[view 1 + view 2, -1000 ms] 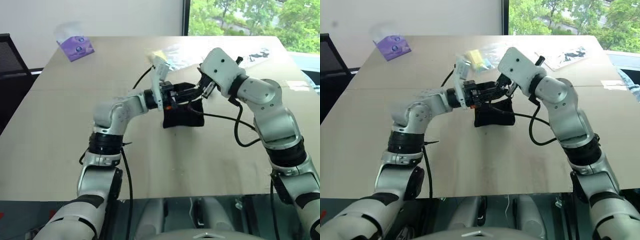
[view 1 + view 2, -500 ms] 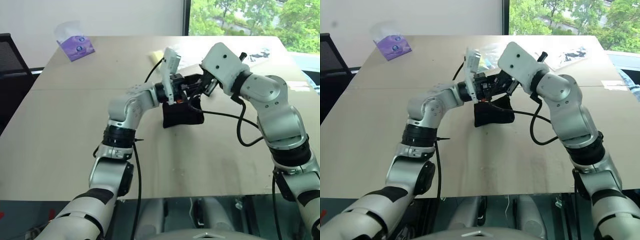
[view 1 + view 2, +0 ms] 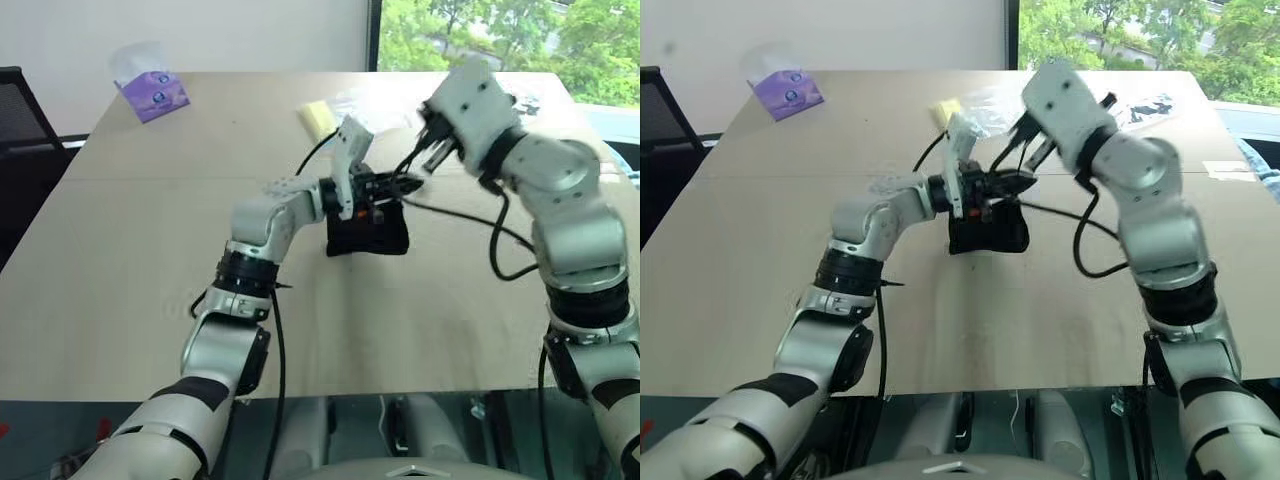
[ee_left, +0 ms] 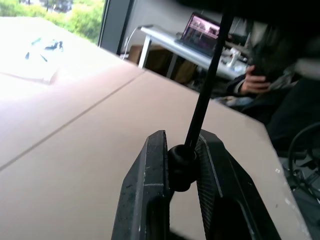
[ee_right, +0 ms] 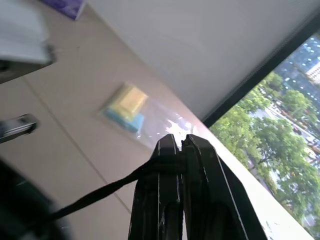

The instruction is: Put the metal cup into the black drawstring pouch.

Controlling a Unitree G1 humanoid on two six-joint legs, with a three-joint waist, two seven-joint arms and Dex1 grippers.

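The black drawstring pouch stands on the table's middle, and its thin cord runs up and away from it. My left gripper hovers right above the pouch's mouth, shut on a small black bead of the cord. My right gripper is higher and to the right, shut on the cord's other stretch and holding it taut. The metal cup is hidden from view.
A purple tissue pack lies at the table's back left. A clear bag with yellow sponges and some plastic wrappers lie at the back. A black chair stands on the left. A person sits at a far desk.
My left gripper has dropped toward the pouch's mouth and closed on the cord's bead. My right gripper has risen and moved right, drawing the cord tight.
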